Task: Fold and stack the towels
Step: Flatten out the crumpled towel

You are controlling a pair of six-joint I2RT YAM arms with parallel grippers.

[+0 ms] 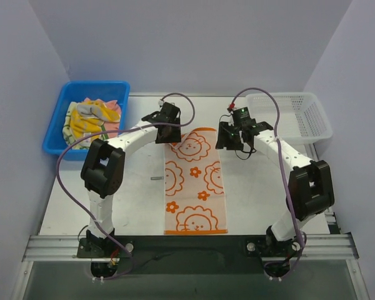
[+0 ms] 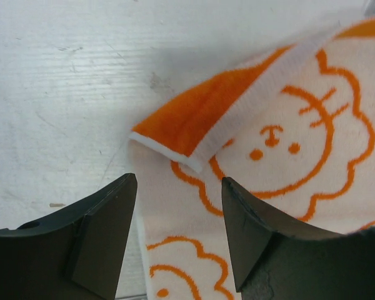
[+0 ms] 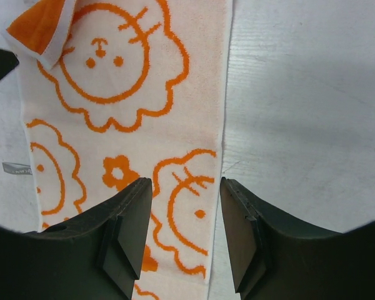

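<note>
Seen from above, one long orange-and-white towel (image 1: 194, 181), printed with flower-like faces, lies flat down the middle of the white table (image 1: 137, 200). Its short ends point toward and away from your arm bases.

Your left gripper (image 1: 167, 132) is over the towel's far left corner. In the left wrist view, that gripper (image 2: 178, 187) stands with its jaws apart and nothing between them. Just ahead of the fingertips, the towel's corner (image 2: 194, 125) is folded back on itself, showing a solid orange underside with a white hem. The fingers do not touch it.

Your right gripper (image 1: 228, 137) is at the towel's far right corner. In the right wrist view, this gripper (image 3: 185, 187) is also parted and holds nothing. The towel (image 3: 125, 94) lies flat below it, and its right edge runs through the gap between the two fingers. The tips do not touch the cloth.

At the far left, a blue bin (image 1: 97, 85) holds a heap of other towels (image 1: 90, 119) in yellow, pink and green. At the far right is a white basket (image 1: 319, 119).
</note>
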